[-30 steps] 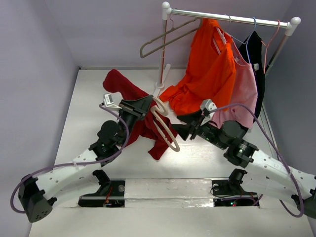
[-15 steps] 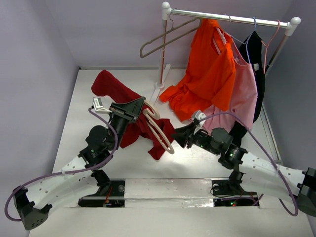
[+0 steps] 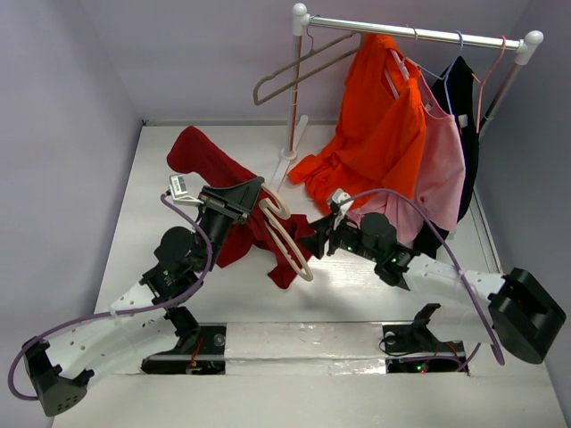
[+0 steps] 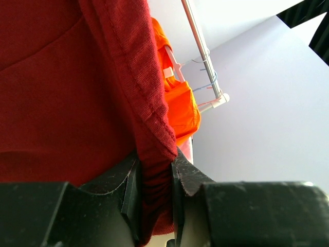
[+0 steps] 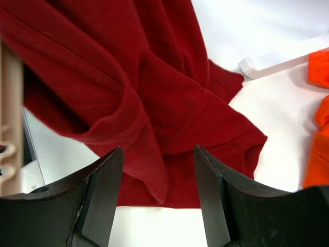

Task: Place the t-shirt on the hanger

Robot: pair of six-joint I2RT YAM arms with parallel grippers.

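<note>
My left gripper (image 4: 154,193) is clamped on a fold of the dark red cloth t-shirt (image 3: 205,156), limp and light, draped, it seems, across the cream plastic hanger (image 3: 287,234); my right gripper (image 5: 158,154), spread open, should pinch its stitched hem.

T-shirt (image 3: 210,156) is left of centre over the table (image 3: 357,285), its far end behind my left gripper (image 3: 254,190). Hanger (image 3: 278,214) sits btwn the two grippers: left gripper on its left w/ a cloth fold pinched in it, right gripper (image 3: 314,241) just beside it on the right, jaws apart, facing the shirt's near hem. Rack (image 3: 415,33) stands behind at right, w/ other garments (image 3: 384,134) hung on it.
</note>
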